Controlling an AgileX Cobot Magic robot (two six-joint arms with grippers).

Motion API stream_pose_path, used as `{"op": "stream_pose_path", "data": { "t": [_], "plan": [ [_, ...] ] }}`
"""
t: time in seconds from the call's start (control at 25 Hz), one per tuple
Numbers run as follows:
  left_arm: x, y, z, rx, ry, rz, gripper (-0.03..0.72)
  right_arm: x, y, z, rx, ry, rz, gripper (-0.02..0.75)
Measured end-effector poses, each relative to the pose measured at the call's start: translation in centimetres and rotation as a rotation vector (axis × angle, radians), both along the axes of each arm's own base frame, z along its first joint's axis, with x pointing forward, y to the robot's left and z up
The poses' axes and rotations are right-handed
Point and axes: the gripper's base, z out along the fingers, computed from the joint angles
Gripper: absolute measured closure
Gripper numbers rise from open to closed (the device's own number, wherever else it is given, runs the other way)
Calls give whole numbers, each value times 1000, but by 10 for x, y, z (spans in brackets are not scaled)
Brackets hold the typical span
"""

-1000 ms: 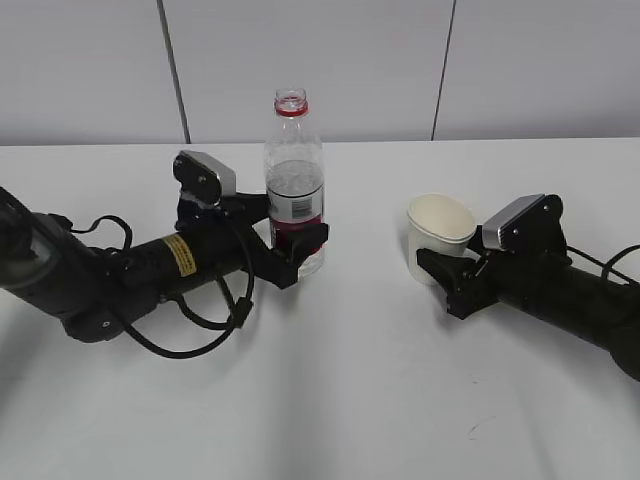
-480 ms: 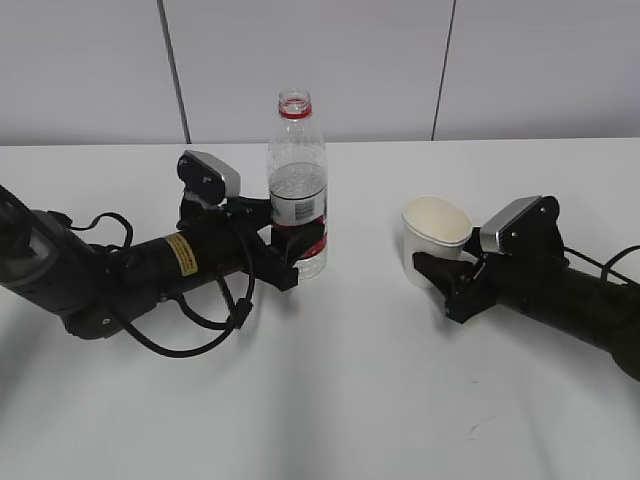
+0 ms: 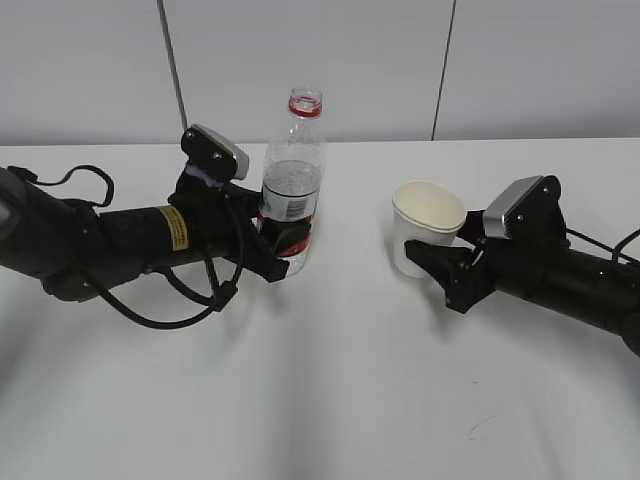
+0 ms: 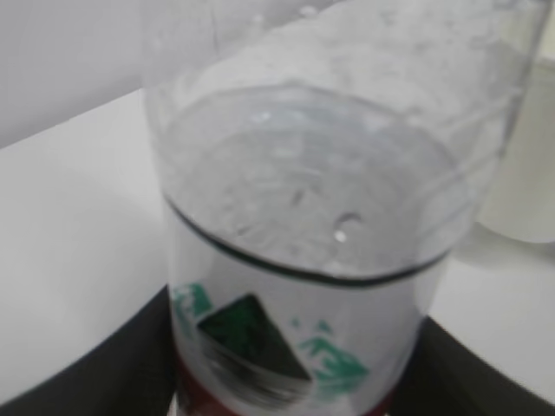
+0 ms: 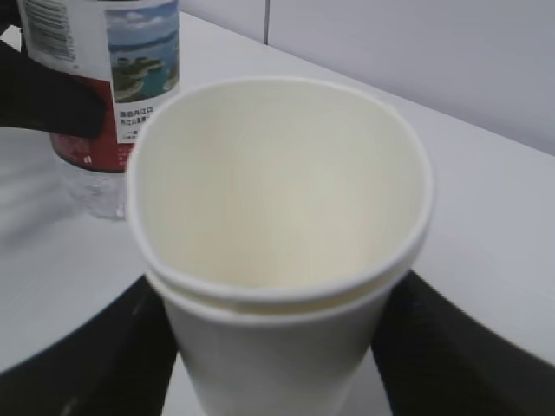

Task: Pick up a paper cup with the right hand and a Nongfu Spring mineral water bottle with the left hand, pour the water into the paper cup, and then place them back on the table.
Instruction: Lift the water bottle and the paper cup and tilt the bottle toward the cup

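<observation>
Tilting slightly, clear uncapped bottle (image 3: 292,185) w/ red neck ring, half-full.

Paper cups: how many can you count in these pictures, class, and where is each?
1. The paper cup is held in the right hand, right of the bottle. A second rim suggests another may be nested inside.

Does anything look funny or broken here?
The paper cup looks squashed: its rim is bent out of round where the right pincer squeezes it. The bottle leans a little. Nothing is spilled.
</observation>
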Motion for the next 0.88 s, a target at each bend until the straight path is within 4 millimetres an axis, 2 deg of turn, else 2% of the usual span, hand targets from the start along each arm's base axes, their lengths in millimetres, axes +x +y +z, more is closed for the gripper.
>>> {"op": "stream_pose_path", "data": {
  "t": [0.24, 0.6, 0.88],
  "plan": [
    [-1, 1, 16, 53, -60, -13, 312, -2, 4, -1, 0, 8, 27, 253],
    [-2, 6, 43, 177, -173, -27, 317, 0, 9, 1, -4, 2, 41, 253],
    [-4, 10, 60, 282, -264, -41, 322, 4, 31, 2, -51, 3, 115, 253]
  ]
}}
